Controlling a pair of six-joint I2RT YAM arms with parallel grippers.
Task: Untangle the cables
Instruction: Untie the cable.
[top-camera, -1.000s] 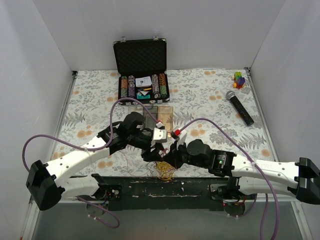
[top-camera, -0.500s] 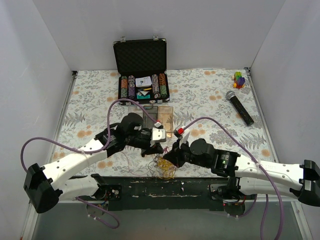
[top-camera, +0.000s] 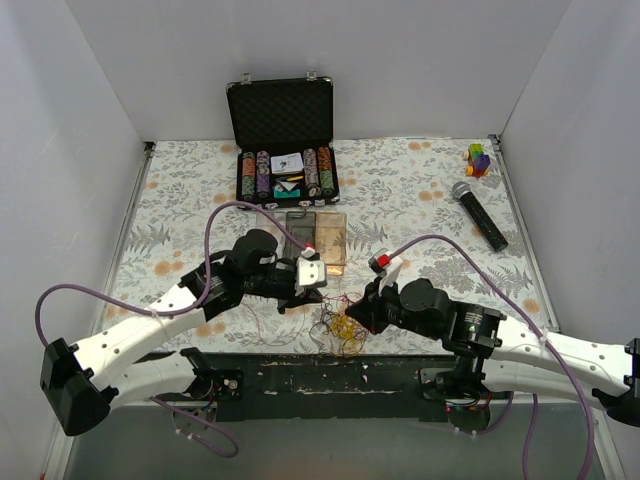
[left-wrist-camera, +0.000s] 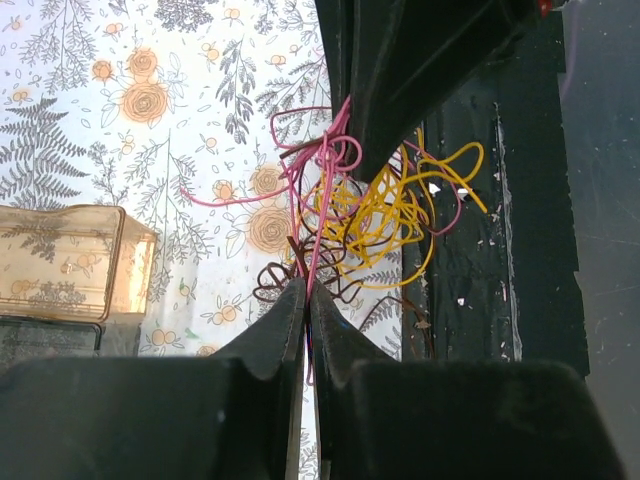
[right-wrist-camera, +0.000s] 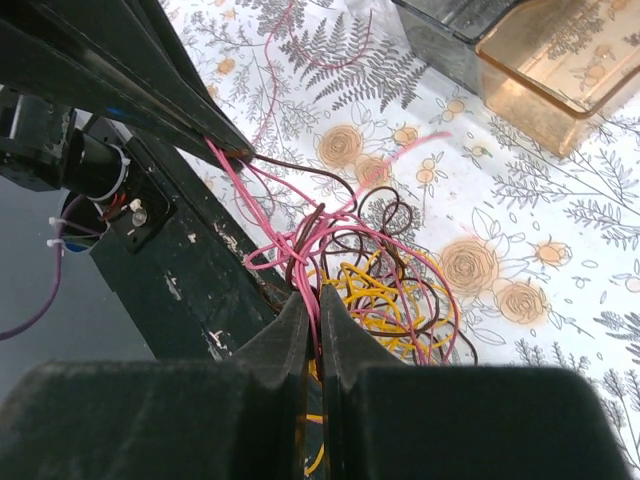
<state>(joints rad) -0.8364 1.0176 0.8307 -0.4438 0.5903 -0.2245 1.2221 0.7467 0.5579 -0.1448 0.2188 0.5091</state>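
A tangle of thin pink, yellow and brown cables (top-camera: 340, 328) hangs above the table's near edge, partly over the black base plate. It also shows in the left wrist view (left-wrist-camera: 370, 215) and the right wrist view (right-wrist-camera: 385, 290). My left gripper (top-camera: 296, 297) is shut on a pink strand (left-wrist-camera: 320, 235) that runs taut into the knot. My right gripper (top-camera: 357, 318) is shut on pink and brown strands (right-wrist-camera: 318, 250) at the knot's edge. The two grippers sit on either side of the tangle, close together.
An amber plastic box (top-camera: 318, 237) stands just behind the grippers. An open black case of poker chips (top-camera: 285, 150) is at the back. A microphone (top-camera: 478, 214) and a small coloured toy (top-camera: 479, 158) lie at the right. The black base plate (top-camera: 330, 375) borders the near edge.
The grippers have drawn apart, the right one moving rightward. The tangle has spread out and shifted slightly right between them.
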